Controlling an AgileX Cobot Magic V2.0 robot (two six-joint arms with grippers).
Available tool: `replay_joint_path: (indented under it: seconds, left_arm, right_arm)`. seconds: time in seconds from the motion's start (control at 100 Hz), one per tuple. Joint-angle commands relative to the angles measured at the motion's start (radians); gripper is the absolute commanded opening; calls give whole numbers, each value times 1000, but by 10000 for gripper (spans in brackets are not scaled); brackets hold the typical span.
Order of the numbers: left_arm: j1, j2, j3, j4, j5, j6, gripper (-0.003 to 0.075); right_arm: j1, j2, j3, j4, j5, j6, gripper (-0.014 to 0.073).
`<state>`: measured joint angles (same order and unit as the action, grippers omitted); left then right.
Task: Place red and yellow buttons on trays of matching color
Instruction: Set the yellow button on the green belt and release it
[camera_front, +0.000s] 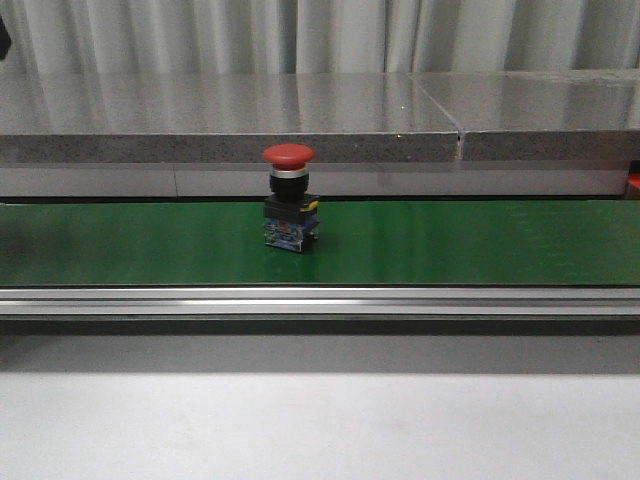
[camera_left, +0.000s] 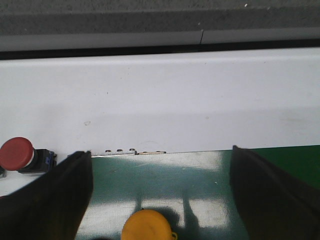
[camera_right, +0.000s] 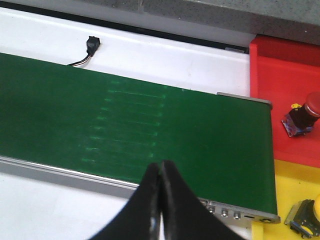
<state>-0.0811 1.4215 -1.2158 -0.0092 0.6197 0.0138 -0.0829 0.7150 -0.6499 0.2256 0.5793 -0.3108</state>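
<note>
Front view: I see one red mushroom-head push button (camera_front: 290, 196) with a black collar and a bluish contact block standing upright on the green conveyor belt (camera_front: 480, 245), roughly mid-belt and a bit left of centre. Behind it runs a grey speckled stone ledge (camera_front: 230, 120). Only a dark tip of my left gripper shows here, at the upper left edge.

My left gripper (camera_left: 161, 200) is spread wide open, its two dark fingers (camera_left: 47, 205) framing the belt end. Between them, low at the frame edge, sits a yellow round button cap (camera_left: 148, 226) on the belt, not touched by either finger as far as I can tell. A second red-capped button (camera_left: 22, 156) lies on its side on the white table surface (camera_left: 165, 100), just outside one finger and off the belt; I cannot tell if it touches the finger.

My right gripper (camera_right: 159, 205) is closed, fingers (camera_right: 180, 210) pressed together, nothing between them, hovering over the near edge of the belt. Beyond the belt's end is a red plastic tray (camera_right: 280, 85) with a red button on a dark blue base (camera_right: 302, 115) lying tilted in it, well apart from the gripper. Next to that is a yellow plastic tray (camera_right: 295, 180) holding a yellow-capped button (camera_right: 307, 217), partly cut off by the frame. A small black connector with wires (camera_right: 90, 47) lies on the white surface on the belt's far side.
</note>
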Motion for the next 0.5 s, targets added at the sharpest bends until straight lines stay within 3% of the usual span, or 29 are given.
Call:
replay_joint_path:
  seconds: [0.0, 0.49]
  left_arm:
    - [-11, -101, 7, -11, -76, -1, 555]
    - [-11, -565, 431, -70, -200, -3, 554]
  right_arm:
    - [0, -5, -25, 11, -62, -9, -68]
    - [0, -5, -25, 11, -62, -9, -68]
